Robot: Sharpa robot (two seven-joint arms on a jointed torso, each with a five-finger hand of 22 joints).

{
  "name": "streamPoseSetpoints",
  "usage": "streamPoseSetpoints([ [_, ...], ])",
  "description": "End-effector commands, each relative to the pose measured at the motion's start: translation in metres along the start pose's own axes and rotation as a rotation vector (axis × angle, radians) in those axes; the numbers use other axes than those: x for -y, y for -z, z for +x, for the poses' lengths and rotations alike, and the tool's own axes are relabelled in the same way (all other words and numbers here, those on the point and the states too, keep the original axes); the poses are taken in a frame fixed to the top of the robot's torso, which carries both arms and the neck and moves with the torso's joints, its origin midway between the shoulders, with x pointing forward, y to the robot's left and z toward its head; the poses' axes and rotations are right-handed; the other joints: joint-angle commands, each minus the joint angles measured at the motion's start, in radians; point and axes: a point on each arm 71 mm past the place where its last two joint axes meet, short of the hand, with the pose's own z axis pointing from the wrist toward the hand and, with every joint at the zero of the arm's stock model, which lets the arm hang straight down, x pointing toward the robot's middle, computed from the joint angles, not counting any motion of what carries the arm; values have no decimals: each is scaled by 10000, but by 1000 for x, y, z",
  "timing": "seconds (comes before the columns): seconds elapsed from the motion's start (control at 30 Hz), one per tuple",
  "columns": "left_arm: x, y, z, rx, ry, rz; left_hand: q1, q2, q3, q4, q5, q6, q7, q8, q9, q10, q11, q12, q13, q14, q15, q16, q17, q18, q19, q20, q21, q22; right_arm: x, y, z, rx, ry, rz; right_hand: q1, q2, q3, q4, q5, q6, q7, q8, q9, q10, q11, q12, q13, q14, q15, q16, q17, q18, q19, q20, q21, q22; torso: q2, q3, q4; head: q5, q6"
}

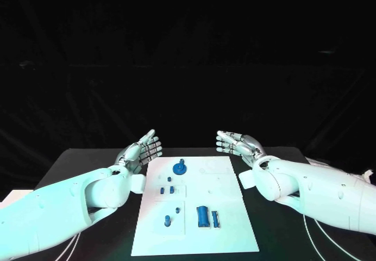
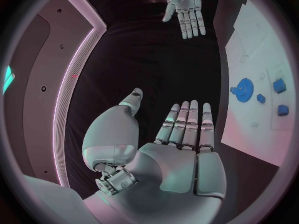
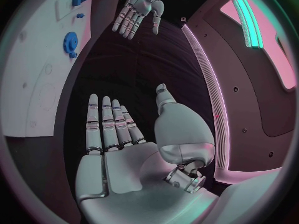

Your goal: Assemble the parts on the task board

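The white task board (image 1: 219, 217) lies flat in the middle of the black table. A blue gear (image 1: 181, 168) stands near its far end; the same gear (image 2: 244, 90) (image 3: 70, 43) appears in both wrist views. Small blue pieces (image 1: 167, 190) sit mid-board, and a blue cylinder (image 1: 203, 216) with a thin blue pin (image 1: 215, 218) lies nearer me. My left hand (image 1: 141, 149) hovers beside the board's far left corner, fingers straight and apart, holding nothing. My right hand (image 1: 239, 144) hovers at the far right corner, likewise open and empty, palm facing the left hand.
Black table (image 1: 282, 239) surface surrounds the board on both sides. White cables (image 1: 321, 239) run across the table under my right arm. The background beyond the table is dark.
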Motion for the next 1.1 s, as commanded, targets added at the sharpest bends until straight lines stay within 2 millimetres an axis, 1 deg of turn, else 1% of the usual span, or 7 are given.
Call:
streamPoseSetpoints([
  [0.03,2,8,2,1064,-994,933,-2503,421,-731,11,-260,-1831,-1013,-110,-73,-1945,-662,-491,-67,-1731,-418,-598,-656,-417,-1438,-448,-193,-1226,-3,8,11,1306,-510,-364,-2779,-99,90,-27,-496,-1807,-328,-108,-330,-2063,-323,-113,-375,-2144,-90,-314,-454,-439,-1874,-334,-631,-451,-324,165,-231,342,25],
  [0.07,1,11,4,1203,-1131,1037,-2722,421,-796,11,-260,-1988,-1013,-110,-73,-2114,-662,-491,-67,-1881,-418,-647,-656,-416,-1564,-488,-193,-1333,-3,11,16,1423,-617,-372,-3007,-99,90,-27,-496,-1955,-1028,-108,-1030,-2233,-323,-113,-404,-2318,-90,-314,-490,-450,-2028,-1042,-685,-486,-356,180,-253,385,28],
  [0.2,-2,23,11,1704,-1646,1449,-3513,421,-1026,11,-260,-2573,-1013,-110,-73,-2733,-662,-491,-67,-2431,-418,-838,-656,-526,-2018,-631,-193,-1722,-5,21,32,1829,-961,-354,-3889,-99,90,-27,-496,-2528,-1028,-108,-1030,-2891,-323,-113,-1166,-3000,-90,-314,-637,-527,-2621,-1042,-886,-629,-410,208,-292,461,33],
  [0.23,-2,25,12,1787,-1734,1522,-3692,421,-1079,11,-260,-2701,-1013,-110,-73,-2868,-662,-491,-67,-2554,-418,-877,-656,-528,-2124,-662,-193,-1809,-5,23,34,1891,-1010,-345,-4074,-99,90,-27,-496,-2645,-1028,-108,-1030,-3036,-323,-113,-1166,-3141,-90,-314,-667,-1256,-2748,-1042,-928,-660,-410,208,-292,461,33],
  [0.37,-3,31,15,2030,-1996,1746,-4282,421,-1249,11,-260,-3132,-1013,-110,-73,-3327,-662,-491,-67,-2961,-418,-1015,-656,-528,-2452,-1403,-193,-2098,-6,27,41,2049,-1127,-316,-4735,-99,90,-27,-496,-3078,-1028,-108,-1030,-3526,-323,-113,-1166,-3651,-90,-314,-1420,-1256,-3192,-1042,-1078,-1403,-410,208,-292,461,33],
  [0.4,-4,32,16,2084,-2055,1798,-4469,421,-1305,11,-260,-3272,-1013,-110,-73,-3475,-662,-491,-67,-3093,-418,-1061,-656,-1233,-2558,-1403,-193,-2190,-6,27,41,2070,-1143,-311,-4925,-99,90,-27,-496,-3201,-1028,-108,-1030,-3664,-323,-113,-1166,-3798,-90,-314,-1420,-1256,-3322,-1042,-1117,-1403,-410,208,-292,461,33],
  [1.1,-4,33,17,2136,-2113,1848,-6420,421,-2280,11,-260,-4707,-1013,-110,-73,-5000,-662,-491,-67,-4433,-418,-1849,-656,-1233,-3659,-1403,-193,-3826,-6,28,42,2073,-1145,-310,-7104,-99,90,-27,-496,-4629,-1028,-108,-1030,-5289,-323,-113,-1166,-5481,-90,-314,-1420,-1256,-4795,-1042,-1974,-1403,-410,208,-292,461,33],
])
